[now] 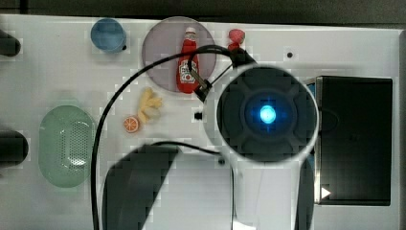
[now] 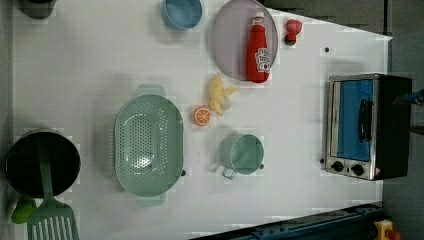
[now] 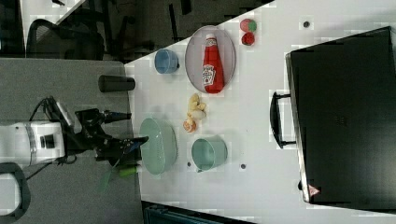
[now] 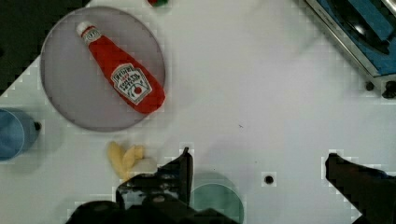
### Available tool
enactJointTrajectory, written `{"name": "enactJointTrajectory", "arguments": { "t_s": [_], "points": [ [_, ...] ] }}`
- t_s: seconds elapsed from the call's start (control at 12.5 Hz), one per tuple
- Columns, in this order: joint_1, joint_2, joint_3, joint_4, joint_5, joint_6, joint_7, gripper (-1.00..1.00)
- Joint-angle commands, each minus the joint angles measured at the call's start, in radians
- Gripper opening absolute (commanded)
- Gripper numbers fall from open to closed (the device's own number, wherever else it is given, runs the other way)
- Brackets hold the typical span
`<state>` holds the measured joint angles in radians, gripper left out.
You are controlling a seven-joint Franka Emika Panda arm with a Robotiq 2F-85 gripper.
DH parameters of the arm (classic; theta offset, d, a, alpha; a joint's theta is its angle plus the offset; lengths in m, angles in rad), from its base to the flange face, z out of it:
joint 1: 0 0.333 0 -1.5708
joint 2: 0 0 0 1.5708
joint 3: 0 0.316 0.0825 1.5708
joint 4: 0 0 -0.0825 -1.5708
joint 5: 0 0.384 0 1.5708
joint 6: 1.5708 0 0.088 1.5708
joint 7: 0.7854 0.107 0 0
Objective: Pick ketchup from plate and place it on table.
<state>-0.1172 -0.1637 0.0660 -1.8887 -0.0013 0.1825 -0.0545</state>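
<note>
Top view: straight down from above my arm (image 1: 265, 115), close in, so my own body blocks the middle of the table (image 1: 57, 72). Left view: also near-overhead, farther back, whole table (image 2: 90, 60) from pot (image 2: 40, 162) to oven (image 2: 367, 125). Right view: off to one side, high and angled, catching my gripper (image 3: 123, 128) beyond the table edge. Wrist view: looks down past my fingers (image 4: 180, 170), fairly high up. All four share the plate (image 1: 163, 52) (image 2: 230, 45) (image 3: 194, 56) (image 4: 70, 93) with the ketchup (image 1: 187, 64) (image 2: 258, 50) (image 3: 212, 63) (image 4: 123, 74).
</note>
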Motion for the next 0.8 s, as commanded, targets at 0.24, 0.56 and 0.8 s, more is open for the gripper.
{"name": "enactJointTrajectory", "arguments": {
  "t_s": [0.24,0.56,0.8],
  "points": [
    [0.003,0.182,0.067,-0.011,0.012,0.048,0.011,1.0],
    [0.007,0.318,0.094,0.03,0.012,0.14,-0.148,1.0],
    [0.007,0.427,0.096,0.088,0.01,0.19,-0.31,1.0]
  ]
}}
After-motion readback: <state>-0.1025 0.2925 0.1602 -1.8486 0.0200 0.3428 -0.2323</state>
